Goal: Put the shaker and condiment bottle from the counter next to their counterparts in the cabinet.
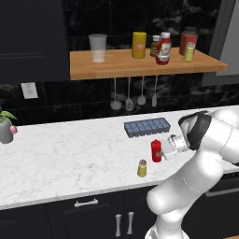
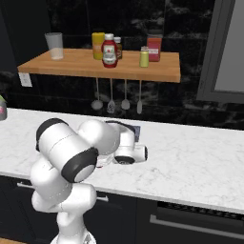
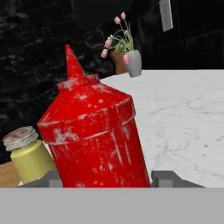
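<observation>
Condiment bottle (image 3: 94,135) stands on the counter (image 1: 70,149), shaker (image 1: 142,168) just beside it. Looks like light, slick plastic that'd squash a bit, so I'd grab the wide body, not the tapered cap. Gripper (image 1: 162,150) has its jaws on either side of it; can't tell if they're pinching yet. Left base view shows the cabinet (image 1: 140,67) shelf, hand view shows the fingertips (image 3: 168,178) up close.

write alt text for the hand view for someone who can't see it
A scuffed red bottle with a tapered cap stands close up between the two finger tips of the gripper. A small yellow-green shaker sits beside it, and a grey vase of pink flowers stands far off on the white marble counter.
</observation>
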Tool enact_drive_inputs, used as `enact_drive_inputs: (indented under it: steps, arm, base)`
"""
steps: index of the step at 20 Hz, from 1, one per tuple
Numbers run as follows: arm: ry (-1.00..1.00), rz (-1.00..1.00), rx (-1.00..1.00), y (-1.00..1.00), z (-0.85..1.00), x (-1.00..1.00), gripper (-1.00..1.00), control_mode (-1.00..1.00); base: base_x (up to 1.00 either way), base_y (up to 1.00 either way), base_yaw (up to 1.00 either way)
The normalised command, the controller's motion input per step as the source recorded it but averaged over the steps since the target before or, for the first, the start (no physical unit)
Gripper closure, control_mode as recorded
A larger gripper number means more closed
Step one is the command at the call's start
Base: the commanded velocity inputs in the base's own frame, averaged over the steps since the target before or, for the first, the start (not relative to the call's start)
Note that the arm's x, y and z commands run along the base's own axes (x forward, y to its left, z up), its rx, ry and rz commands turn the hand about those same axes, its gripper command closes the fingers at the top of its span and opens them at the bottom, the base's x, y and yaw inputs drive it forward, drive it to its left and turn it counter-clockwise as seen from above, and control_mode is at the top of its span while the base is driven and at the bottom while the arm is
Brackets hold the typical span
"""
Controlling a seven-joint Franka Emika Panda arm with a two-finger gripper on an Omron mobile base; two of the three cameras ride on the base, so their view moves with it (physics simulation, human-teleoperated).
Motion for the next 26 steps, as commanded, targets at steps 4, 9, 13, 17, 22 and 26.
enact_drive_inputs:
  steps: [4,9,13,17,22,26]
  arm:
    - [0.00,-0.26,0.00,0.00,0.73,0.00,1.00,-1.00]
    - [0.01,-0.26,0.01,0.00,0.88,-0.06,1.00,-1.00]
    - [0.05,-0.34,0.01,0.04,0.80,-0.01,1.00,-1.00]
    - [0.03,-0.40,0.00,0.27,0.73,-0.04,1.00,-1.00]
    - [0.02,-0.39,0.00,0.40,0.78,-0.24,1.00,-1.00]
    - [0.01,-0.36,0.02,0.32,0.79,-0.46,1.00,-1.00]
  base:
    - [0.00,0.00,0.00]
    - [0.00,0.00,0.00]
    - [0.00,0.00,0.00]
    - [0.00,0.00,0.00]
    - [0.00,0.00,0.00]
    - [0.00,0.00,0.00]
